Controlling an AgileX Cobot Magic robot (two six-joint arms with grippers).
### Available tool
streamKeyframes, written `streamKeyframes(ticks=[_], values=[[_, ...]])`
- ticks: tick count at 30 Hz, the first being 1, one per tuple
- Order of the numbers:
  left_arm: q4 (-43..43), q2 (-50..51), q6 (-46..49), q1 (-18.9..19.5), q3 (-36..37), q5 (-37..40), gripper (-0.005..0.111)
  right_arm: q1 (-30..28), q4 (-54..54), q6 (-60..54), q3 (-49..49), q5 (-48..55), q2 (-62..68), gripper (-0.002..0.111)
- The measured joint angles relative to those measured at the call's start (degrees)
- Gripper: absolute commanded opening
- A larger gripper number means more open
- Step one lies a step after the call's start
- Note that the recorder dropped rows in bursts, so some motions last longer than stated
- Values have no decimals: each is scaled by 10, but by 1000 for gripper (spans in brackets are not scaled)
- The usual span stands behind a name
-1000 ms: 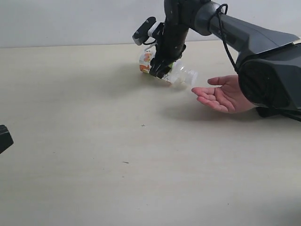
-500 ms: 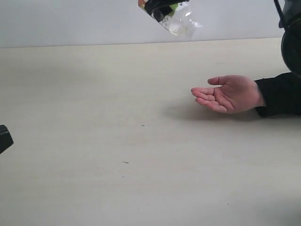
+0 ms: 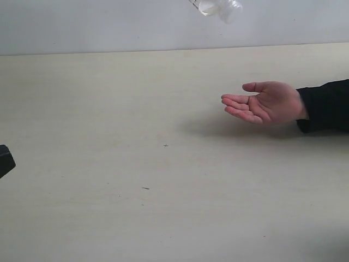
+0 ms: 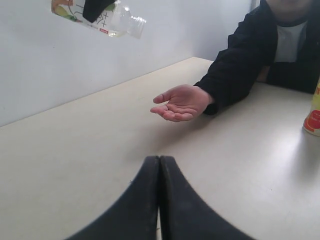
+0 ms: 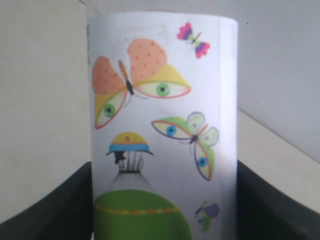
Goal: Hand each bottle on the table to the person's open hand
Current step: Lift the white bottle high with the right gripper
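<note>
the clear bottle (image 4: 112,19) with the green-and-white butterfly label hangs in the air, well above the worktop (image 3: 109,207). it is tilted so that its neck end sits lower than its labelled body. in the exterior view only that clear neck end shows, at the top edge. it is higher than the person's open hand (image 3: 264,102), a little to the hand's left and well apart from it.

the right fingers (image 5: 45,210) hold it. in the right wrist view a dark finger lies against each side of the label, and the painted butterflies and a green dome fill most of that picture. in the left wrist view one dark finger crosses the label.

the person's open hand lies palm up, low at the worktop, thumb raised and fingertips toward the left of the exterior view. whether it touches the surface cannot be told. a black sleeve (image 3: 324,106) covers the wrist and arm behind it.

the left fingers (image 4: 150,210) are pressed together with no gap and grip nothing. they sit well above the worktop, well apart from the hand.

a second bottle (image 4: 314,112), yellowish with a red-orange label, stands upright on the worktop near the person's arm. its top is cut off by the picture's edge.

a dark part (image 3: 4,159) shows at the left edge of the exterior view; what it belongs to cannot be told. a few tiny dark specks (image 3: 166,145) mark the worktop, and a pale wall (image 3: 82,27) rises behind it.
</note>
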Motion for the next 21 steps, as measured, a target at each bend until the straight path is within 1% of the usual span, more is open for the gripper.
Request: streamKeyframes(ticks=[3, 7, 16, 21], values=[[0, 0, 0, 0, 0, 0, 0, 0, 3, 1, 9, 1, -21, 0], [0, 0, 0, 0, 0, 0, 0, 0, 4, 0, 61, 0, -64, 0], [0, 0, 0, 0, 0, 0, 0, -14, 25, -20, 286, -3, -185, 0], [0, 0, 0, 0, 0, 0, 0, -36, 30, -17, 431, -75, -269, 0]])
